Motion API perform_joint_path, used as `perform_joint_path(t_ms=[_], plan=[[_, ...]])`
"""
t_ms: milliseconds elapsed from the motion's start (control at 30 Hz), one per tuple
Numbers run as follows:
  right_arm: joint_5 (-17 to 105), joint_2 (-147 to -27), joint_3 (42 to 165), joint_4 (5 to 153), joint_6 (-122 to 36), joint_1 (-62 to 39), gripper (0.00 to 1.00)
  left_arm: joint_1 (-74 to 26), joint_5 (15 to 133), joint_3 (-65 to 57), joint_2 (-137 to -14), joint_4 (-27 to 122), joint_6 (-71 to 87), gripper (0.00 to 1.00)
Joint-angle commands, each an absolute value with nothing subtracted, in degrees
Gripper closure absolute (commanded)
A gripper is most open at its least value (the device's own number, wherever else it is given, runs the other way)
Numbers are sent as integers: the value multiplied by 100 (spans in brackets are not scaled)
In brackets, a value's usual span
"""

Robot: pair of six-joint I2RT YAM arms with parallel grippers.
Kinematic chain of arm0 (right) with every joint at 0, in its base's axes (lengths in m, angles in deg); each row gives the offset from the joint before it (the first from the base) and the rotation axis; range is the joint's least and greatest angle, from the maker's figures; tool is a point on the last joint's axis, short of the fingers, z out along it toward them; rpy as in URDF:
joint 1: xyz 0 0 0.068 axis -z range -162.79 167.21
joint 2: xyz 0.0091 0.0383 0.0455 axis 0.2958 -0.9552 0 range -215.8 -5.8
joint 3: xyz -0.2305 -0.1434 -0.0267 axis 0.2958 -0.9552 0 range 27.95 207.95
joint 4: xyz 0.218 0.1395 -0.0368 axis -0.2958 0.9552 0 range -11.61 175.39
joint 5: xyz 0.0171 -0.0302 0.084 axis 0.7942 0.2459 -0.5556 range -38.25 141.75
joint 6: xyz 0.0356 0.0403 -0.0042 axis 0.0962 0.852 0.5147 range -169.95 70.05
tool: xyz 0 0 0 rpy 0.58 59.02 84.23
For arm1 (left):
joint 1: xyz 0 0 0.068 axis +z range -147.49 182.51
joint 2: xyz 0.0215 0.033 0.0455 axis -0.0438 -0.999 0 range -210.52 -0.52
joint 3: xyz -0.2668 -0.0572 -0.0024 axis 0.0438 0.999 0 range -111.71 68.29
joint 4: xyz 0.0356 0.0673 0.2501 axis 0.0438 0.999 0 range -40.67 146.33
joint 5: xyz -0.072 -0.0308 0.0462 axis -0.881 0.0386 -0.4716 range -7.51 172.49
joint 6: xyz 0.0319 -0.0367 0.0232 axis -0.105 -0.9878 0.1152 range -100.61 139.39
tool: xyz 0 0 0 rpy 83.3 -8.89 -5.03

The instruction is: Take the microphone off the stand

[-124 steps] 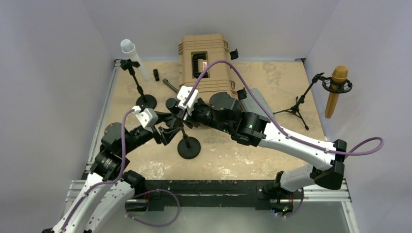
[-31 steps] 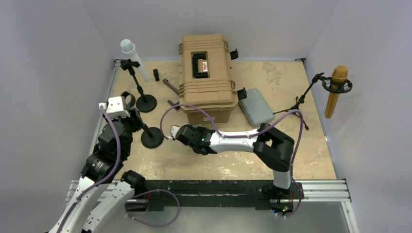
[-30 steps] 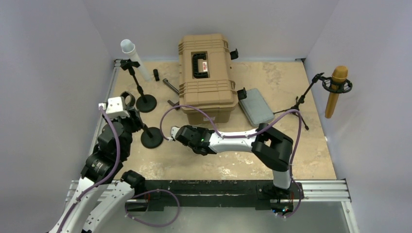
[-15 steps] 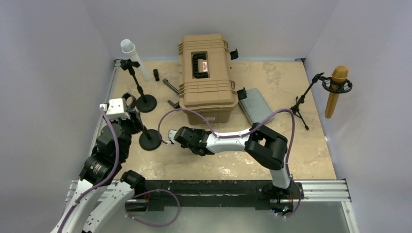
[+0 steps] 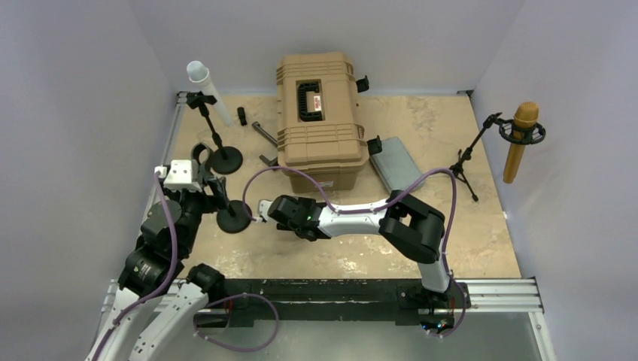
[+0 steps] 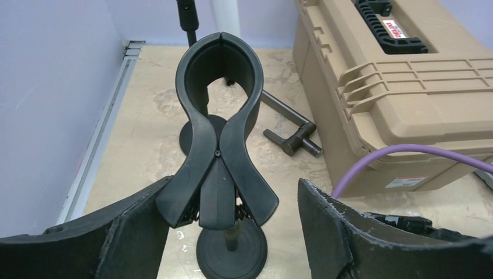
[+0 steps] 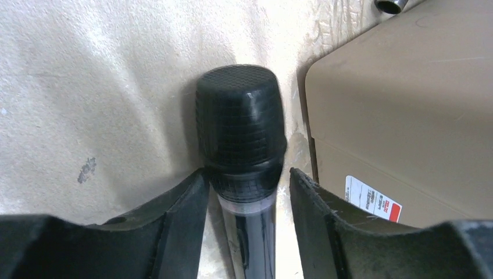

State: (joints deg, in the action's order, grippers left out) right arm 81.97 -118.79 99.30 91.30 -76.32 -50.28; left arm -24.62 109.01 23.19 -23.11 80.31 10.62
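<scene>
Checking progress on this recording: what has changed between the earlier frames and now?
The stand went from mid-table to the left with the left tool, which has just opened off its empty clip. The right tool swung down beside the tan case, black microphone between its fingers. The tan case and gold microphone stayed put.

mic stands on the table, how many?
3. Round-base stand back left, holding a white tube; empty clip stand front left; tripod stand right, holding a gold microphone. None looks hidden.
</scene>
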Motion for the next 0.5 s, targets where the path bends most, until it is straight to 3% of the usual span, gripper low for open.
perform_joint_path(t_ms=[0, 167, 467], plan=[[8234, -11681, 10134, 9105, -7513, -5056, 44, -2447, 10634, 2346, -2187, 7883, 1204, 22], [8232, -11562, 10179, 9208, -7437, -5064, 29, -2447, 10606, 2305, -2092, 7944, 1166, 17], [8133, -10724, 10062, 9086, -7007, -5192, 23, -2447, 10072, 576, -2463, 9986, 95, 8]])
